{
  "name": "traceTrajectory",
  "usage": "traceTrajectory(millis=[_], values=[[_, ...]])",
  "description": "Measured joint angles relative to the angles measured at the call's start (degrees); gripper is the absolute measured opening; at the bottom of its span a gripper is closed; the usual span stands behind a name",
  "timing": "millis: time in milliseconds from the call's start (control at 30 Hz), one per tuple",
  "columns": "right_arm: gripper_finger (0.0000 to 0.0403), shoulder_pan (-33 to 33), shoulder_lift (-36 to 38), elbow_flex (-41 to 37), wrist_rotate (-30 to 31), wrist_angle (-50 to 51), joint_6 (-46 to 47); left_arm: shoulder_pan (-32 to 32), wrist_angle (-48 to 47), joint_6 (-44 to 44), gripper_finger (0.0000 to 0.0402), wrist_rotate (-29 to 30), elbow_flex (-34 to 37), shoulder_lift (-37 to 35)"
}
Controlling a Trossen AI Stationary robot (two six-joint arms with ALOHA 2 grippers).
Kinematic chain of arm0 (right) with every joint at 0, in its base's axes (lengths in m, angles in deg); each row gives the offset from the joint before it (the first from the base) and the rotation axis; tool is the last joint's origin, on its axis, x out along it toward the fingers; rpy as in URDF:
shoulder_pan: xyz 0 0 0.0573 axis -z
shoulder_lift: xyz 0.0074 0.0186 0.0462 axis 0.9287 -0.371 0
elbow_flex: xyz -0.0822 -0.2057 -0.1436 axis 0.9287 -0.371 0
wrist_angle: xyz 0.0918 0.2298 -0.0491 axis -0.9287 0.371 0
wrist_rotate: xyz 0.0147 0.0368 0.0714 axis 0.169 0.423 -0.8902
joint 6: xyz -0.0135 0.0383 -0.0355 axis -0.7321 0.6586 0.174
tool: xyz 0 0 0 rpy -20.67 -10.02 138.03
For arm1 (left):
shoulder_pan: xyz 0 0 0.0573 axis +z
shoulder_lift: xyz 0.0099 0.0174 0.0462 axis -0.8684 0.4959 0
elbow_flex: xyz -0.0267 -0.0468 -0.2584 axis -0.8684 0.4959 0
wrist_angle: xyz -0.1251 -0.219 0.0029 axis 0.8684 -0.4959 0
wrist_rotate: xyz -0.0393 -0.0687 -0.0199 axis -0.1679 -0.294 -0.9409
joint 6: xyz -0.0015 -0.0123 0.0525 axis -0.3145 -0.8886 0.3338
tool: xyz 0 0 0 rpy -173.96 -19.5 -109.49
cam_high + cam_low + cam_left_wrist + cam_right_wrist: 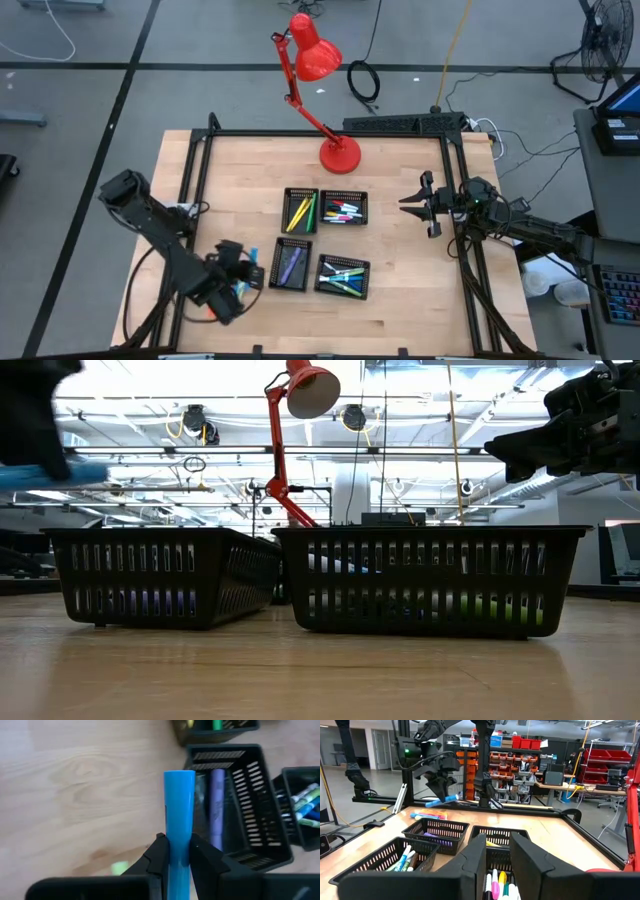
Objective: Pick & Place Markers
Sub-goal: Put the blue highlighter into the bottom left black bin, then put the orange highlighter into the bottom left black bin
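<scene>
- Overhead, four black mesh trays (299, 211) sit in a two-by-two cluster at the centre of the wooden surface (400, 280). The upper-left tray holds yellow and green markers (300, 212), the upper-right tray (344, 208) mixed pink, green and white ones, the lower-left tray (291, 265) a purple one, the lower-right tray (343, 277) blue-green ones. A red lamp (318, 60) stands above them.
- Low down, two trays fill the middle of the frame, contents hard to tell through the mesh.
- From the left wrist, the left gripper (175, 852) has its fingers clamped on a blue marker (179, 810), above bare surface just left of the purple marker's tray.
- From the right wrist, the right gripper (497, 850) points sideways toward the trays, fingers slightly apart and holding nothing; a few loose markers (427, 814) lie at upper left.
</scene>
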Motion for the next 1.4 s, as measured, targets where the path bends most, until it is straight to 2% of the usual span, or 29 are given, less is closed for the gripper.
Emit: traceTrajectory(millis=[300, 500, 767, 1200, 1400], values=[[0.0077, 0.01, 0.00, 0.00, -0.01, 0.00, 0.00, 10.94, 17.95, 24.73, 0.0056, 0.12, -0.02, 0.00], [0.0077, 0.02, 0.02, 0.00, -0.01, 0.00, 0.00, 17.08, 25.11, 36.82, 0.0066, -5.07, -0.02, 0.00], [0.0077, 0.01, 0.01, 0.00, -0.01, 0.00, 0.00, 20.91, 25.88, 37.90, 0.0079, -8.73, -0.02, 0.00], [0.0077, 0.01, -0.01, 0.00, -0.01, 0.00, 0.00, 21.58, 26.03, 41.47, 0.0141, -15.01, -0.02, -0.03], [0.0077, 0.01, 0.00, 0.00, -0.01, 0.00, 0.00, 20.21, 22.60, 39.33, 0.0134, -21.96, -0.04, -0.04]])
